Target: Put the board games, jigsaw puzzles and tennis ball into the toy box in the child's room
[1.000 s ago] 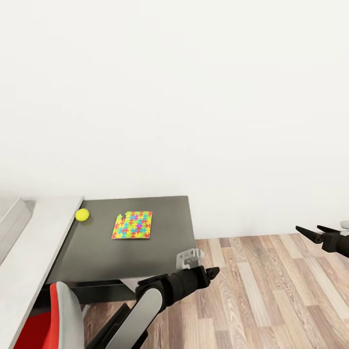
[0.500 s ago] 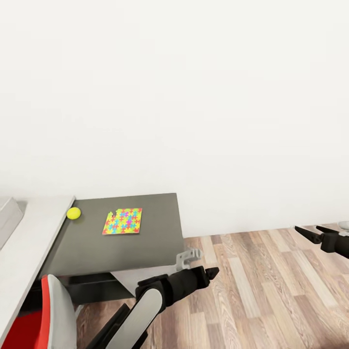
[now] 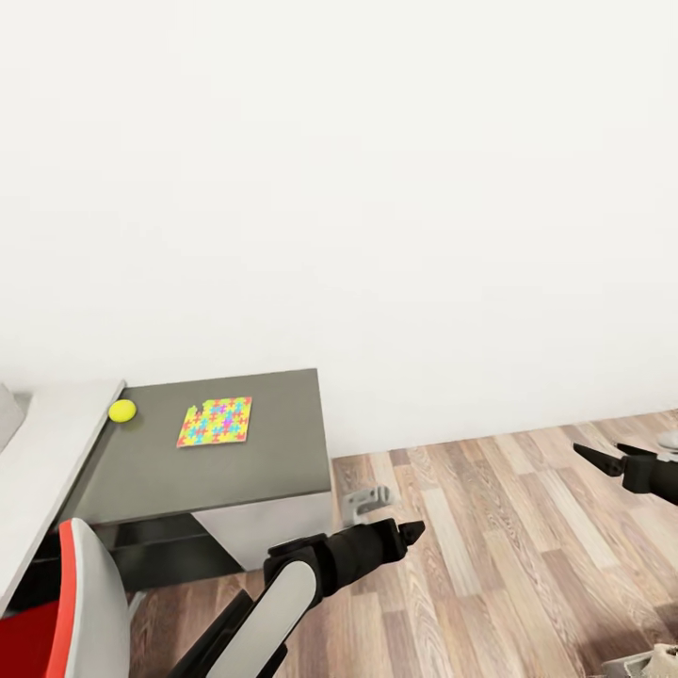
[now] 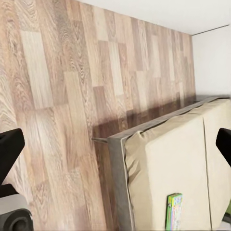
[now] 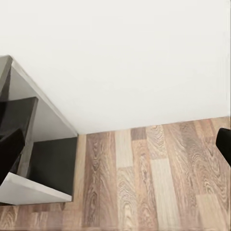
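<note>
Your left gripper (image 3: 407, 533) hangs over the wood plank floor (image 3: 490, 527), just off the right near corner of the table (image 3: 226, 461); in the head view its dark fingers seem to close to a point, yet in the left wrist view a black fingertip (image 4: 9, 149) sits at each edge of the frame with a wide gap between, so the fingers stand apart and hold nothing; your right gripper (image 3: 603, 459) is far off to the right, over the floor, its two prongs spread and nothing between them; a jigsaw puzzle (image 3: 216, 421) lies flat on the dark grey lower section of the table, to the left of and beyond your left gripper, well apart from it; the tennis ball (image 3: 121, 411) rests just left of the puzzle, against the edge where the pale grey top begins, farther still from both grippers; a red chair (image 3: 56, 612) stands at the near left, beside the table; in the left wrist view you see the bed (image 4: 168, 163) with its beige mattress on a dark grey frame, and a green board game (image 4: 173, 211) lying on it, well beyond the fingertips.
</note>
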Available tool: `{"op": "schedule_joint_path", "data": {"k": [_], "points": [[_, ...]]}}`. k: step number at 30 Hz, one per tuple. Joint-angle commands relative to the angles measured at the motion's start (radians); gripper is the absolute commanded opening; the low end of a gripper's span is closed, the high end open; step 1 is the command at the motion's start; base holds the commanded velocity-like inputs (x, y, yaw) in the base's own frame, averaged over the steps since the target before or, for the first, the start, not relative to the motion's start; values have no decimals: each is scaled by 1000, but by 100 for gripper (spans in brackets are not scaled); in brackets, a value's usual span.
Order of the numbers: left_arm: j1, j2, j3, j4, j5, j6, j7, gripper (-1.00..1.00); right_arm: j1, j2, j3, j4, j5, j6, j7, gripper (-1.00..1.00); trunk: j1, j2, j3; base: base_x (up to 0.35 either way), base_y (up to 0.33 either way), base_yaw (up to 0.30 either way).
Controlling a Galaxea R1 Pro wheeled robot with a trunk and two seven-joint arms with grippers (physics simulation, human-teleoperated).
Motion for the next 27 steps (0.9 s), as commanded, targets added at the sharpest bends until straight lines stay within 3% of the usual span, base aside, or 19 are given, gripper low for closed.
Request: {"op": "schedule_joint_path", "data": {"k": [1, 4, 15, 19, 20, 21, 23, 27], "points": [[-1, 0, 0, 0, 11, 0, 10, 100, -2, 0, -1, -1, 23, 6, 9, 100, 1, -2, 0, -31, -20, -109], [-1, 0, 0, 5, 10, 0, 10, 100, -2, 3, -2, -1, 63, 8, 6, 100, 1, -2, 5, -16, -11, -111], [-1, 0, 0, 24, 10, 0, 9, 100, -2, 16, -2, -1, 92, 7, 5, 100, 1, -2, 23, -5, -3, -113], [-2, -2, 0, 87, 10, -22, 7, 100, -2, 32, 5, -1, 95, 6, 4, 100, 1, -2, 29, 0, 0, -114], [-3, -3, 0, 103, 10, -32, 6, 100, -2, 33, 12, -1, 95, 6, 2, 100, 1, -2, 31, 0, 0, -114], [-6, -9, 0, 191, 10, -91, -1, 100, -3, 37, 71, 37, 115, 3, -55, 100, 1, -2, 32, 0, 0, -117], [-9, -12, 0, 243, 11, -133, -13, 100, -4, 39, 129, 125, 131, -3, -146, 100, 1, -2, 36, 0, 0, -121], [-14, -18, -5, 322, 10, -203, -55, 100, -10, 39, 169, 193, 137, -7, -221, 100, 1, -2, 42, 0, 0, -125]]}}
